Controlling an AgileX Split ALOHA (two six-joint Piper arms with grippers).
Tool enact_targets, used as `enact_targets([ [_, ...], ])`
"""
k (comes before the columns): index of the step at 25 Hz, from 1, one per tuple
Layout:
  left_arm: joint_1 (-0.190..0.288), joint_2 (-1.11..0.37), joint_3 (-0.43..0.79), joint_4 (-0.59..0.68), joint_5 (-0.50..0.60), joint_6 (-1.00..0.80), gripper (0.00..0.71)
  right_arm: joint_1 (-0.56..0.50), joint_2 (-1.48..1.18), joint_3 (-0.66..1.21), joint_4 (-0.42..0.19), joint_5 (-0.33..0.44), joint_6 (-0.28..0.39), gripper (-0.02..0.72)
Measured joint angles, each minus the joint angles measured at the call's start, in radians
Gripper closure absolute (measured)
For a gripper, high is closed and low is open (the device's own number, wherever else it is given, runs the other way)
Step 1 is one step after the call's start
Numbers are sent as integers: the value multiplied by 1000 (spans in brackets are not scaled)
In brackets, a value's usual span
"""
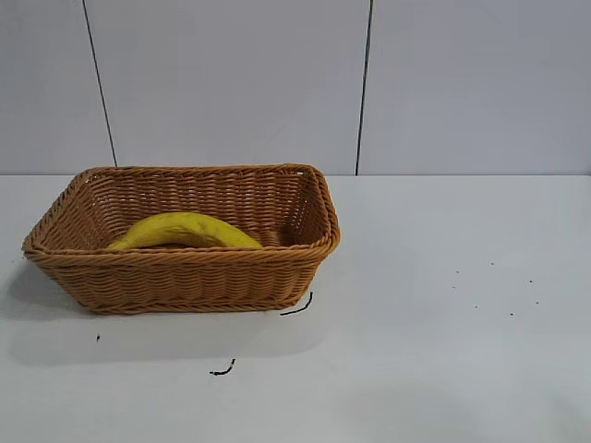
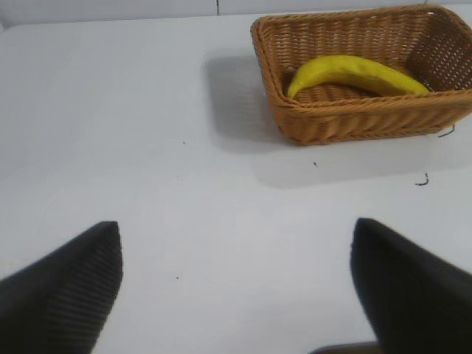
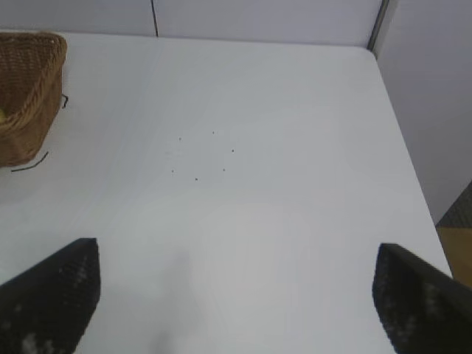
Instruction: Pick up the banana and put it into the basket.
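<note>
At the left of the exterior view a rectangular tan-brown woven wicker basket (image 1: pixel 185 242) with flared sides and a braided rim stands on the white counter (image 1: pixel 443 314), and the long curved yellow banana (image 1: pixel 185 231) lies inside it, arched upward along the near wall, resting against the weave. Just beside the basket's near right corner a short dark curved mark (image 1: pixel 297 305) sits on the counter, with a second one (image 1: pixel 223 369) nearer the camera; farther right a few tiny dark specks (image 1: pixel 494 288) dot the surface. Neither arm appears in the exterior view. The left hand (image 2: pixel 236 287), seen from its own wrist camera, hangs over bare counter well apart from the basket, its two dark fingers spread wide and holding nothing. The right hand (image 3: pixel 236 295) likewise hangs over bare counter, fingers wide apart and empty, the basket's corner only at the view's edge.
</note>
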Motion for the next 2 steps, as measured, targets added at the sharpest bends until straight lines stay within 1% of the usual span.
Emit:
enact_targets([
  [2, 0, 0, 0, 0, 0, 0, 75, 0, 0, 0, 0, 0, 0, 14],
])
